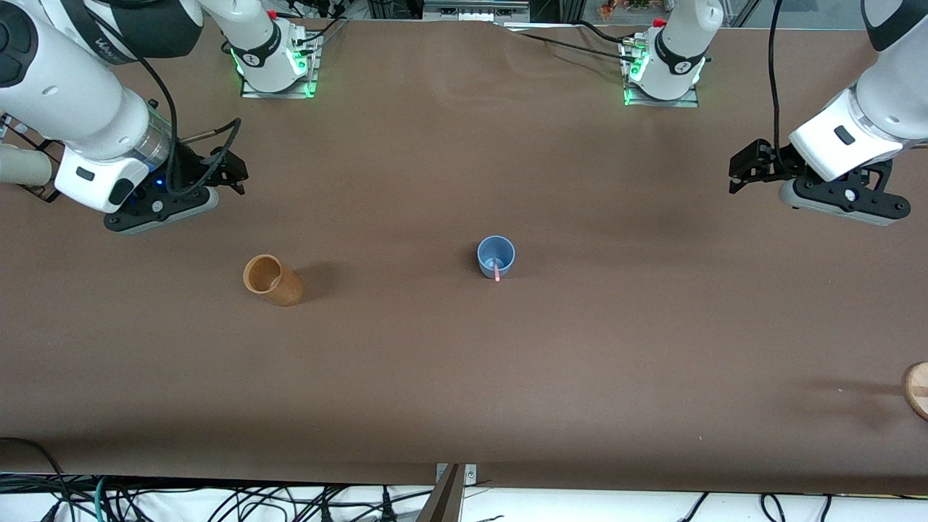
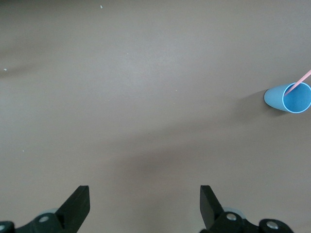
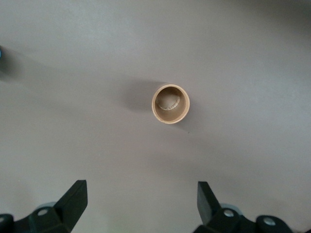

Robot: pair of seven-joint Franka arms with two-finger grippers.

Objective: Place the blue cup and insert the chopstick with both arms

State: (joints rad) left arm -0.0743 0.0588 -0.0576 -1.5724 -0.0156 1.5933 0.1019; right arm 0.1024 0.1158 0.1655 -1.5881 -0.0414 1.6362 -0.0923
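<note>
The blue cup [image 1: 496,256] stands upright in the middle of the table, with the pink chopstick [image 1: 496,272] leaning in it and poking over its rim. Both also show in the left wrist view, the cup [image 2: 289,97] with the chopstick [image 2: 301,80] sticking out of it. My left gripper [image 1: 741,171] is open and empty, up over bare table at the left arm's end. My right gripper [image 1: 230,174] is open and empty, up over the table at the right arm's end, well away from the blue cup.
An orange-brown cup [image 1: 272,279] stands toward the right arm's end; it also shows in the right wrist view [image 3: 170,104]. A round wooden piece [image 1: 917,388] lies at the table's edge toward the left arm's end. Cables run along the table's front edge.
</note>
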